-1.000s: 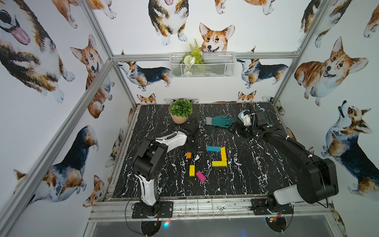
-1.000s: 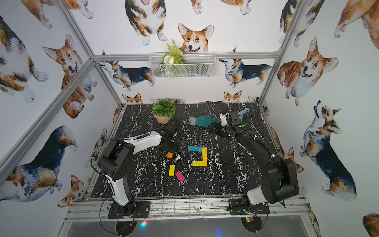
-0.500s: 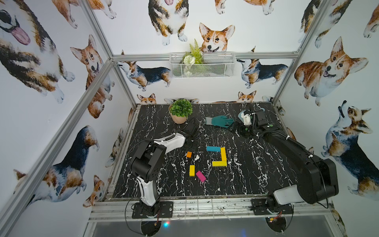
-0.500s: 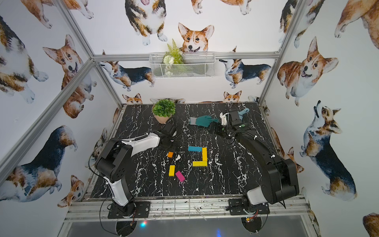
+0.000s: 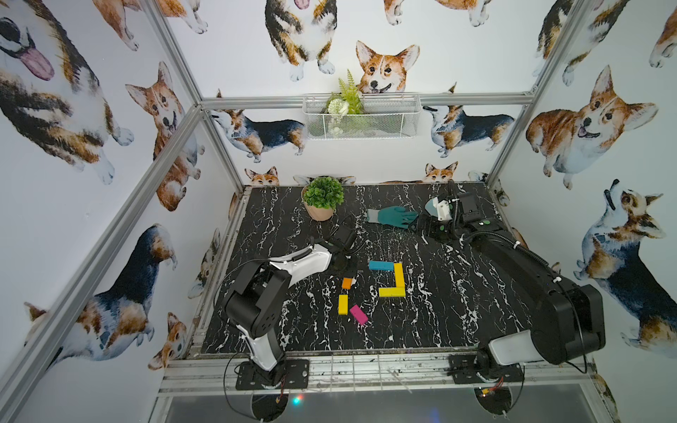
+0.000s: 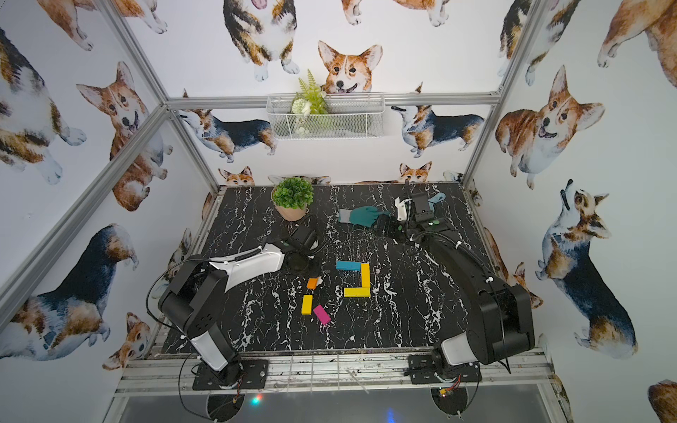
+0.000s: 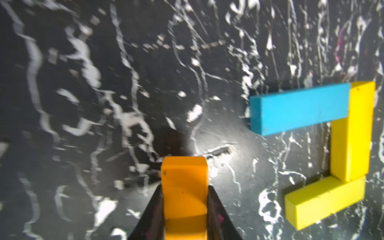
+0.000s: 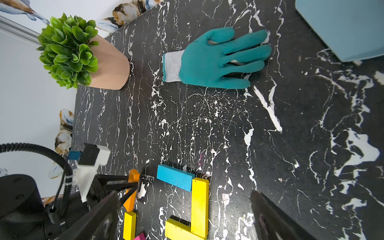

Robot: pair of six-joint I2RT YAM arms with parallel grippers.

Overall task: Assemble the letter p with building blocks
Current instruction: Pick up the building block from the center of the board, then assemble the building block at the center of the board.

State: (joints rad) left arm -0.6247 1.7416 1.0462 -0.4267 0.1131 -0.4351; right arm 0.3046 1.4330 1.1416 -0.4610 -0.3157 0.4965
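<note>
Left claw (image 8: 133, 185) is clamped on the orange block (image 5: 347, 282), just beside the open side of the hook made by the blue block (image 5: 381, 265) and two yellows on the worktop (image 5: 458, 311). My worry: it's pinched near one end, so it could swivel, or it could bump the blue block going down. Right claw (image 5: 419, 226) hangs wide open by the glove (image 5: 394, 216). Count: three yellow blocks (image 5: 399, 274), one orange, one blue, one magenta block (image 5: 358, 315).
</note>
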